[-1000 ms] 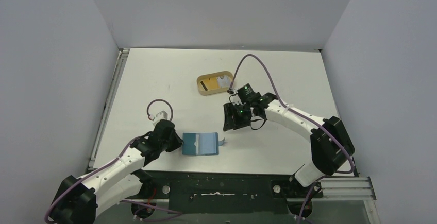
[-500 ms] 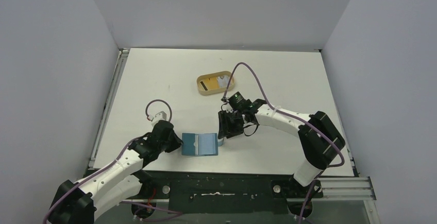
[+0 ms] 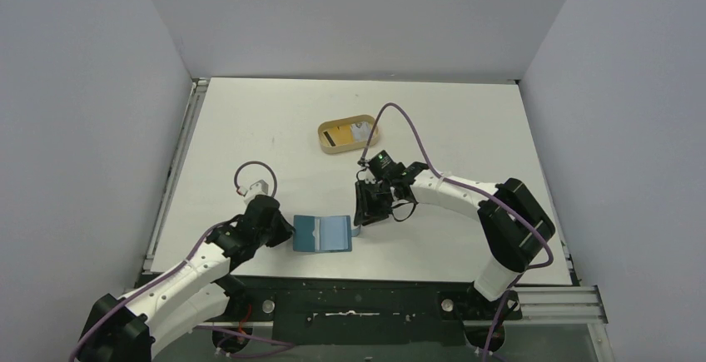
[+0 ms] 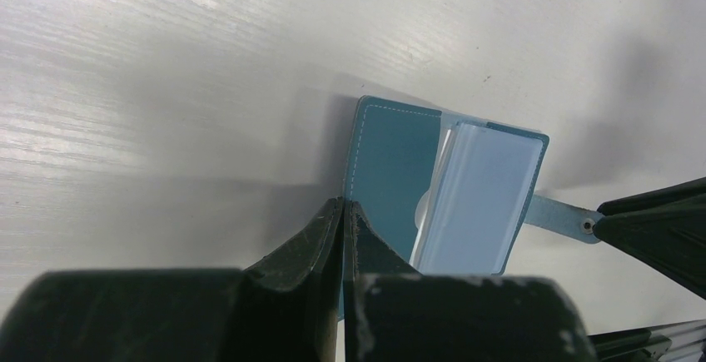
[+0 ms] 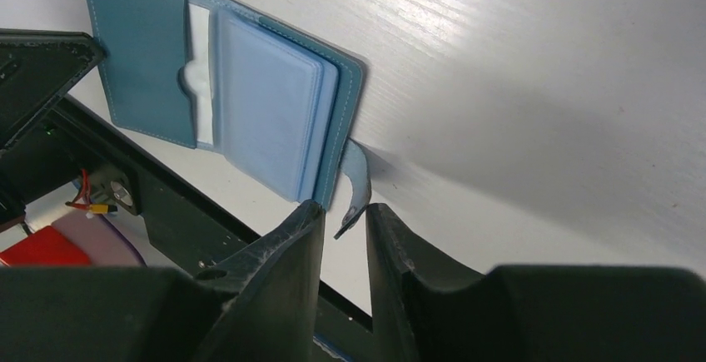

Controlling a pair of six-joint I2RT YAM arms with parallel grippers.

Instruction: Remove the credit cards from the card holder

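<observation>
The teal card holder (image 3: 310, 233) lies open near the table's front edge. A stack of pale blue plastic card sleeves sits in its right half and shows in the left wrist view (image 4: 483, 195) and the right wrist view (image 5: 266, 104). A white card (image 5: 198, 71) peeks from the left pocket. My left gripper (image 3: 292, 232) is shut on the holder's left flap edge (image 4: 343, 205). My right gripper (image 3: 359, 225) stands at the holder's right edge, jaws narrowly apart (image 5: 344, 210), with the snap tab (image 5: 356, 181) hanging between them.
A tan oval tray (image 3: 321, 137) stands at the back middle with a pale card (image 3: 360, 131) in it. The black base frame (image 3: 358, 291) runs just beyond the table's front edge, close under the holder (image 5: 166, 212).
My right gripper has moved left and nearer, down to the holder's right edge, and now straddles the snap tab. The left gripper and the holder have stayed put.
</observation>
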